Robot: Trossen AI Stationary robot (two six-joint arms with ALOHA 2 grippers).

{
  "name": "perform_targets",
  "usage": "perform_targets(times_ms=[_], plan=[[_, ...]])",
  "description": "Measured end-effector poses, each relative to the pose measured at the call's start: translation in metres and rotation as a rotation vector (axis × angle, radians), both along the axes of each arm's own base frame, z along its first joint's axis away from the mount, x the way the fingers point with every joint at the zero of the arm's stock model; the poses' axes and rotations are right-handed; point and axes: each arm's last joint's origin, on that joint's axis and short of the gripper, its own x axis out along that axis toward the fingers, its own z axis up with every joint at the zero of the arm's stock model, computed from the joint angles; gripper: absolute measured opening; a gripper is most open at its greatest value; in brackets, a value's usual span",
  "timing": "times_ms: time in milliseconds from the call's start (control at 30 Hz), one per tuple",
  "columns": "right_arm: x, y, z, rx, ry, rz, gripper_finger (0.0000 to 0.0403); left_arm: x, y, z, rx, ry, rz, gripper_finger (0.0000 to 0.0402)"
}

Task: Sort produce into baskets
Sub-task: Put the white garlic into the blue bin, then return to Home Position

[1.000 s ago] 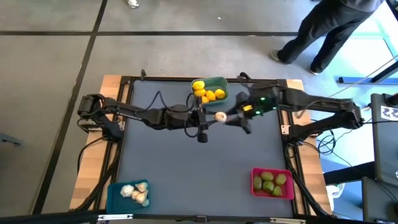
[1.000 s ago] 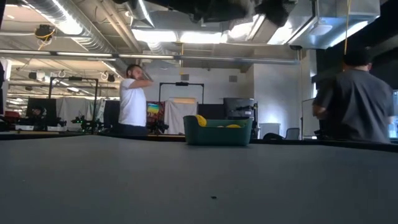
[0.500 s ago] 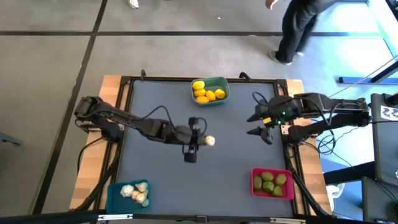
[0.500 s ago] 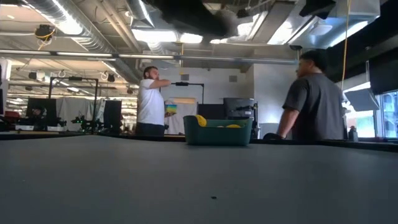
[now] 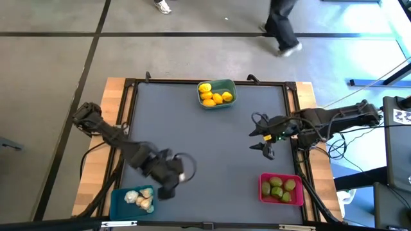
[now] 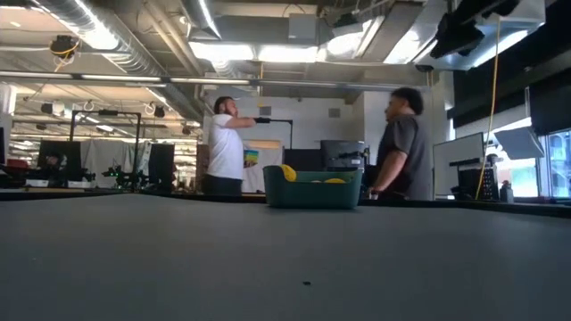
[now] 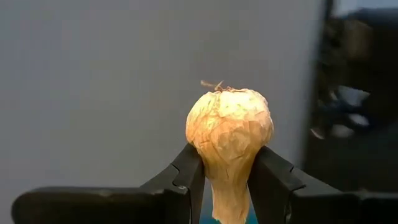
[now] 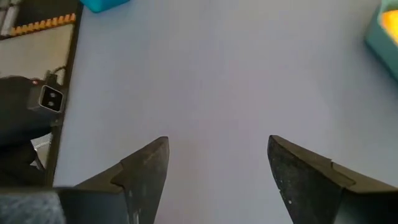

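Three baskets stand on the dark table (image 5: 212, 154). The teal-green basket (image 5: 226, 87) sits at the middle of the far edge and holds several yellow lemons (image 5: 212, 96); in the low view the same basket (image 6: 312, 191) shows with lemon tops just above its rim. The pink-red basket (image 5: 264, 189) is at the near right corner and holds green limes (image 5: 280, 187). The blue basket (image 5: 119, 197) is at the near left corner, with a few white garlic bulbs (image 5: 139, 199) lying in it.

The left gripper (image 5: 172, 183) hangs over the near left part of the table, just beside the blue basket's right edge. In the left wrist view its two dark fingers (image 7: 189, 174) pinch the narrow stem end of one papery garlic bulb (image 7: 229, 134), so the jaws are nearly together and the rounded head stands clear above the fingertips. A sliver of blue shows under the bulb in that view.

The right gripper (image 5: 262, 138) waits near the table's right edge, between the teal-green and pink-red baskets, its fingers (image 8: 144, 168) spread wide with only bare table between them.

Beyond the table, two people (image 6: 227, 147) stand in the room.
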Motion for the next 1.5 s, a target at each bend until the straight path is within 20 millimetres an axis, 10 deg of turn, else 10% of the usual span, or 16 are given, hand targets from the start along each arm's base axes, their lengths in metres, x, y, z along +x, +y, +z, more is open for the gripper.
perform_targets(times_ms=[300,567,1067,1500], plan=[[0.005,0.022,-0.018,0.091,-0.090,0.042,0.0273,-0.067,-0.070,-0.003,-0.185,0.176,0.088,0.0095],[0.002,0.039,-0.019,0.165,-0.086,0.034,0.0273,-0.118,-0.093,-0.030,-0.145,0.271,0.116,0.0096],[0.004,0.044,-0.024,0.183,-0.039,0.046,0.0273,-0.112,-0.083,-0.038,-0.137,0.346,0.102,0.0221],[0.009,0.024,-0.003,0.053,-0.144,0.072,0.0207,-0.074,0.004,0.029,0.032,-0.114,-0.067,0.0085]])
